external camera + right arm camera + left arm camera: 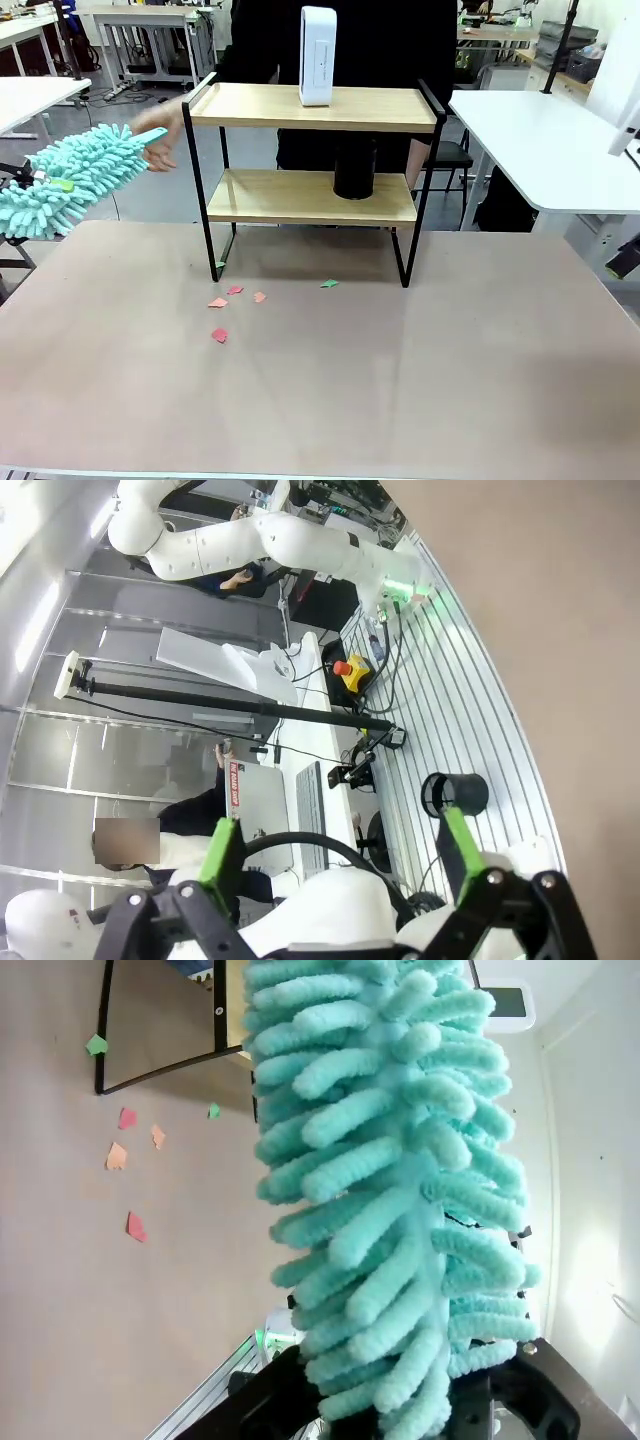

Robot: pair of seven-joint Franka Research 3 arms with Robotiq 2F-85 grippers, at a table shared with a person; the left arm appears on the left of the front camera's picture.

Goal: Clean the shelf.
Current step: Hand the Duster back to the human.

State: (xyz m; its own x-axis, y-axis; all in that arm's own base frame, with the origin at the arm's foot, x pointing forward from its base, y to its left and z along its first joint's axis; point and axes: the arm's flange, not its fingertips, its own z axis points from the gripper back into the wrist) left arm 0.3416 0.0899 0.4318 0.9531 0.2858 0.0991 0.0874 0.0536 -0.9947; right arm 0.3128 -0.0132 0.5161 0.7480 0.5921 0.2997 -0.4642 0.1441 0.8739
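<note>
Looking across the counter [320,400], the shelf [312,108] stands at the far middle, 2 boards bearing a white box [317,55] above and a black cylinder [354,168] below; paper scraps [234,304] lie before it. A person's hand [165,135] touches the teal duster [70,178] at far left.

Left wrist: the left hand [400,1422] is clamped on the duster, well short of the shelf; dusting looks unstarted.

Right wrist: the right hand [340,865] gapes wide, empty.

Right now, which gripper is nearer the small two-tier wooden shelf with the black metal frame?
Left. The left gripper, shut on the fluffy teal duster, sits just off the shelf at its left end. The right gripper is open, facing away toward the lab background.
</note>
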